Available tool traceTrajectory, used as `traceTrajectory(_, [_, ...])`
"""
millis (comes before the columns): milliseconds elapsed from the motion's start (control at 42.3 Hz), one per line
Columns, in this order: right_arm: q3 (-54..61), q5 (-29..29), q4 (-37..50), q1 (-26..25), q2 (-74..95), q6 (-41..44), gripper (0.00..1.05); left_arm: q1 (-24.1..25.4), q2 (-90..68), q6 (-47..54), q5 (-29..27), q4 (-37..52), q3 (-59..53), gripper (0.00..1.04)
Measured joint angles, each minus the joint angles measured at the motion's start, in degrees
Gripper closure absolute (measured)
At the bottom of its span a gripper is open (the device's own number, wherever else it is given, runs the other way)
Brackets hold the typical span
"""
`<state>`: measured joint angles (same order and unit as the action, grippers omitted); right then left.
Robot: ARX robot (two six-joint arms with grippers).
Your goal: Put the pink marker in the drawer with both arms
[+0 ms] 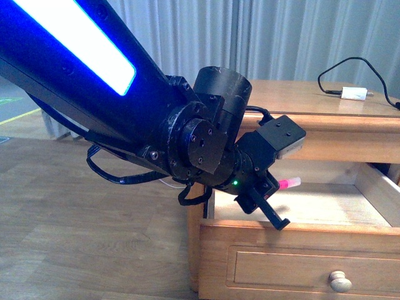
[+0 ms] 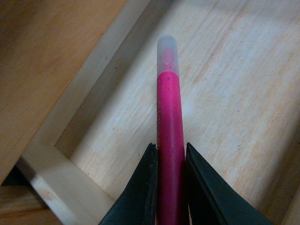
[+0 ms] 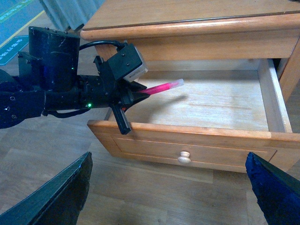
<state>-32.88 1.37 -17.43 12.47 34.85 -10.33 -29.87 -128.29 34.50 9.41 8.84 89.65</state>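
Note:
The drawer [image 1: 300, 240] of the wooden nightstand stands pulled out, its pale interior [image 3: 220, 103] bare. My left gripper [image 1: 274, 187] hovers over the drawer's left front corner, shut on the pink marker [image 1: 289, 183]. The marker sticks out level over the drawer floor, whitish tip leading. In the left wrist view the black fingers [image 2: 140, 187] pinch the marker [image 2: 168, 122] above the drawer floor [image 2: 234, 93]. The right wrist view shows the left gripper [image 3: 138, 93] with the marker [image 3: 164, 87]. My right gripper [image 3: 168, 154] is open in front of the drawer, higher than its round knob [image 3: 184, 157], holding nothing.
A white adapter [image 1: 353, 94] with a black cable lies on the nightstand top [image 1: 294, 100]. The left arm [image 1: 125, 100] fills the left of the front view. Wood floor [image 3: 164, 197] lies before the drawer and grey curtains [image 1: 250, 31] hang behind.

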Motion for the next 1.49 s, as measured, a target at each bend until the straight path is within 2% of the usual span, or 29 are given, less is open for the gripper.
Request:
traceTrajectory(47, [0.0, 0.0, 0.0, 0.0, 0.0, 0.0, 0.08, 0.0, -0.07, -0.11, -0.46, -0.13, 0.35, 0.88])
traceTrajectory(284, [0.0, 0.0, 0.0, 0.0, 0.0, 0.0, 0.08, 0.02, 2.34, -3.15, -3.37, 3.41, -1.75, 0.45])
traceTrajectory(379, [0.0, 0.02, 0.0, 0.0, 0.0, 0.0, 0.08, 0.37, 7.87, -8.31, -4.04, 3.96, -4.57, 0.27])
traceTrajectory(497, [0.0, 0.02, 0.0, 0.0, 0.0, 0.0, 0.08, 2.38, 19.5, -15.19, -8.22, 2.95, -9.18, 0.05])
traceTrajectory(592, [0.0, 0.0, 0.0, 0.0, 0.0, 0.0, 0.08, 4.7, 28.89, -14.53, -11.43, 7.48, -15.67, 0.07])
traceTrajectory(804, [0.0, 0.02, 0.0, 0.0, 0.0, 0.0, 0.08, 10.73, 48.87, -17.75, -10.93, 9.2, -30.23, 0.06])
traceTrajectory(875, [0.0, 0.02, 0.0, 0.0, 0.0, 0.0, 0.08, 13.94, 58.34, -19.96, -9.86, 6.03, -35.98, 0.06])
traceTrajectory(970, [0.0, 0.0, 0.0, 0.0, 0.0, 0.0, 0.08, 20.72, 71.63, -24.44, -6.19, 0.07, -42.97, 0.06])
traceTrajectory(1065, [0.0, 0.0, 0.0, 0.0, 0.0, 0.0, 0.08, 27.45, 80.87, -28.41, -2.45, -5.44, -48.78, 0.06])
traceTrajectory(1207, [0.0, 0.02, 0.0, 0.0, 0.0, 0.0, 0.08, 34.67, 90.4, -33.86, -0.02, -9.51, -58.75, 0.06])
traceTrajectory(1372, [0.0, 0.02, 0.0, 0.0, 0.0, 0.0, 0.08, 35.63, 91.62, -36.0, -0.7, -9.07, -61.44, 0.08])
traceTrajectory(1443, [0.0, 0.0, 0.0, 0.0, -0.02, 0.0, 0.08, 33.03, 93.88, -35.52, -7.28, 0.11, -65.92, 0.22])
traceTrajectory(1491, [0.0, 0.0, 0.0, 0.0, 0.0, 0.0, 0.08, 30.97, 95.67, -35.34, -9.07, 3.3, -68.89, 0.33])
